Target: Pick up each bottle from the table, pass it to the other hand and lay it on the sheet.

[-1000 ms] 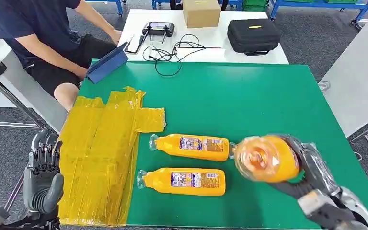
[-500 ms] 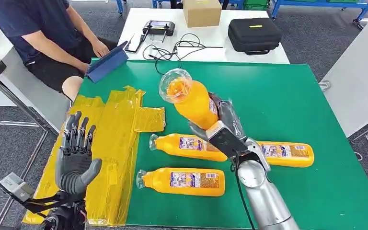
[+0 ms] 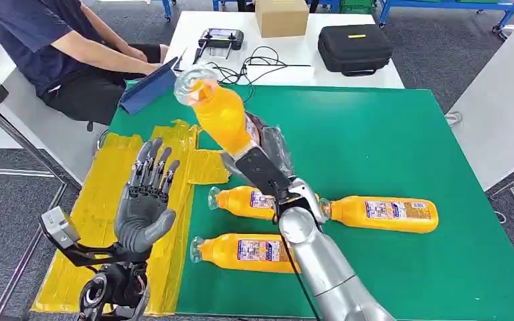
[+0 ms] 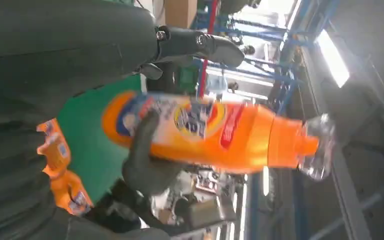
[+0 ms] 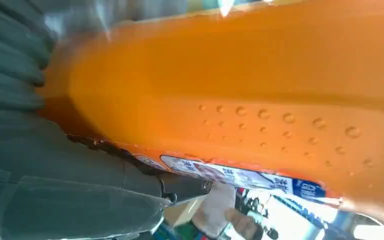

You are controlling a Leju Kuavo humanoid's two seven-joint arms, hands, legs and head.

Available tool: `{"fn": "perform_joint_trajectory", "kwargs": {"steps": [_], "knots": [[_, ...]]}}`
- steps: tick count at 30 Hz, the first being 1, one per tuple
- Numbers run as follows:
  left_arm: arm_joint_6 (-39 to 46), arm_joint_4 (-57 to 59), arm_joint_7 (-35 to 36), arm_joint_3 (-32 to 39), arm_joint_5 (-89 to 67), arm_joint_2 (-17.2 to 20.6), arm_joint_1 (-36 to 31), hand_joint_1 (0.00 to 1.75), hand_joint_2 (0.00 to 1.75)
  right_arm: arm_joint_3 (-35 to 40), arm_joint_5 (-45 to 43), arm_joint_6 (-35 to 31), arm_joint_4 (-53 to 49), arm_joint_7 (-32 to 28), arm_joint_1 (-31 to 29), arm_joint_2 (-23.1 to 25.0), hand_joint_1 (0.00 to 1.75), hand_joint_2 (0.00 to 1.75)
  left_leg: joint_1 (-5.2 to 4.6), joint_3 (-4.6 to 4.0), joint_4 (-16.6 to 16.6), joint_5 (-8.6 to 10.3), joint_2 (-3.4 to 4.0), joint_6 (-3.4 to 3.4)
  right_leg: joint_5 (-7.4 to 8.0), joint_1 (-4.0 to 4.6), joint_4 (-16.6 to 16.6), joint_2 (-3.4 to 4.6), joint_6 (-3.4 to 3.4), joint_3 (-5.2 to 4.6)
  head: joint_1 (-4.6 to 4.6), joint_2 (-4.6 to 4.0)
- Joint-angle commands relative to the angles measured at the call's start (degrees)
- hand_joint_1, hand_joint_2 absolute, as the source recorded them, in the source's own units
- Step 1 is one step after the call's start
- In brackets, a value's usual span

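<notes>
Bottle (image 3: 219,115) number one, orange with a clear cap, is up in the air over the far-left part of the green counter (image 3: 388,134), gripped around its lower body by the right robot hand (image 3: 262,155) and tilted with its cap toward the far left. A second ago that bottle was low over the right part of the counter; half a second ago it was mid-counter; now it has swung further left, close to the yellow sheet (image 3: 117,200). The left robot hand (image 3: 146,200) has meanwhile risen from beside the sheet and now stands over it, palm up, fingers apart and holding nothing, near the bottle but not touching it. That reads as the handover about to happen, with the laying-down yet to come. Three more bottles (image 3: 381,212) lie on their sides on the counter, off the sheet, so most of the task remains. The right arm crosses in front of two of them, hiding part of each. From the right wrist the bottle is a blurred orange wall and the grip cannot be judged there; from the left wrist the bottle shows lengthwise, its label too smeared to read.
</notes>
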Motion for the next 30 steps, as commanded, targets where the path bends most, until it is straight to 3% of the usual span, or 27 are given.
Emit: {"fn": "perform_joint_trajectory", "kwargs": {"steps": [1,7,14,21,30], "knots": [[1.5,3.9,1.1,-0.1,0.9,0.4,-4.6,0.00,1.75,13.2,-2.5,1.6,9.3,5.1,-8.3,5.1,1.75,1.75,0.02,0.06,0.0,-0.06,0.23,-0.13,-0.02,0.02,0.0,0.15,-0.05,-0.01,-0.02,0.00],[3.8,-1.9,2.1,3.7,1.1,1.2,-1.7,0.00,1.75,28.4,-10.8,3.5,9.1,10.9,-12.3,5.1,1.75,1.75,0.07,-0.04,0.0,-0.08,0.31,-0.14,0.00,0.06,0.0,0.23,-0.05,-0.12,0.00,0.00],[5.3,-5.9,2.7,9.1,-1.8,0.2,1.0,0.00,1.75,39.1,-9.7,3.1,6.9,15.7,-11.3,5.1,1.75,1.75,0.06,-0.05,0.0,-0.06,0.14,-0.11,-0.03,0.05,-0.1,0.08,-0.05,-0.05,0.00,0.00],[4.2,-9.2,3.4,19.3,-5.2,-1.1,3.8,0.00,1.75,33.8,4.5,8.1,-3.5,16.2,-1.6,3.5,1.75,1.75,0.14,0.14,-0.2,-0.08,0.05,-0.19,-0.08,0.12,-0.2,-0.05,-0.09,0.17,-0.02,0.00],[3.5,-8.8,3.2,19.8,-5.7,-1.7,3.6,0.00,1.75,32.6,5.5,8.8,-4.1,16.1,-1.2,3.2,1.75,1.75,0.07,-0.09,-0.1,-0.01,-0.06,-0.11,-0.05,0.04,-0.1,-0.14,-0.07,-0.08,0.02,0.00]]}}
